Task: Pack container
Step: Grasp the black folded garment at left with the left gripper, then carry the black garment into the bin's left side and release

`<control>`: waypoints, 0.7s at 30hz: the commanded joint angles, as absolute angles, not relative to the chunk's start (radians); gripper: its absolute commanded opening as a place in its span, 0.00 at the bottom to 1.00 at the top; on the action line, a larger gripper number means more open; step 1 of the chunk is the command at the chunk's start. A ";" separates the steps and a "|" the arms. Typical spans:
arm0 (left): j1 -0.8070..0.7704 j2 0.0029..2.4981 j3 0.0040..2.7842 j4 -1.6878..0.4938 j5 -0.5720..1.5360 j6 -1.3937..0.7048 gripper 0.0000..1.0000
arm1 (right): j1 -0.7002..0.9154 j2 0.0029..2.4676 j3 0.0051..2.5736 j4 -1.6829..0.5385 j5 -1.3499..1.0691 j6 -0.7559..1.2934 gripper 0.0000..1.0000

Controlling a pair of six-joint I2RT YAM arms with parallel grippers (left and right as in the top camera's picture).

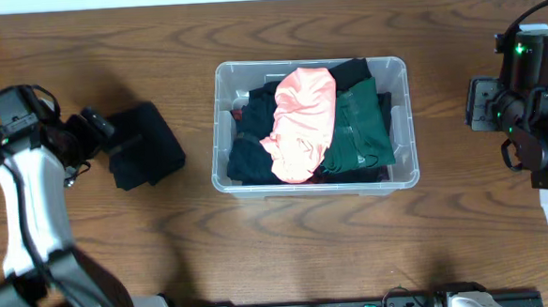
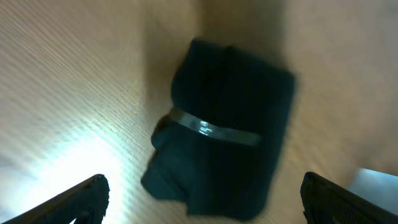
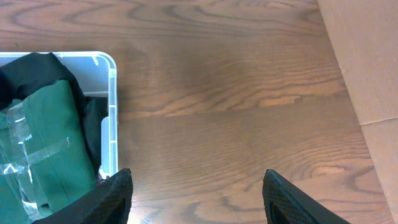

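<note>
The clear plastic container [image 1: 399,119] stands mid-table, filled with folded clothes: a salmon-pink garment [image 1: 302,122] on top, a dark green one [image 1: 359,125] in clear wrap beside it, black ones beneath. Its corner and the green garment show in the right wrist view [image 3: 109,112]. A folded black garment [image 1: 145,144] with a clear tape band lies on the table left of the container; it also shows in the left wrist view [image 2: 227,124]. My left gripper [image 1: 92,130] is open just left of that garment, fingers apart [image 2: 202,196] and empty. My right gripper [image 3: 196,193] is open and empty over bare table, right of the container.
The wooden table [image 1: 287,228] surrounds the container. A tan board [image 3: 367,56] lies at the right edge in the right wrist view. The right arm's wrist is at the far right.
</note>
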State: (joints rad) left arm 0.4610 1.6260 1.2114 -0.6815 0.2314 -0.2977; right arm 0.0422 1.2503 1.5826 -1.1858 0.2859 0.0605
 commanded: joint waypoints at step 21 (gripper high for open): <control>0.447 1.731 1.197 -0.694 0.769 -0.228 0.06 | 0.031 1.250 1.588 -1.189 0.284 0.073 0.66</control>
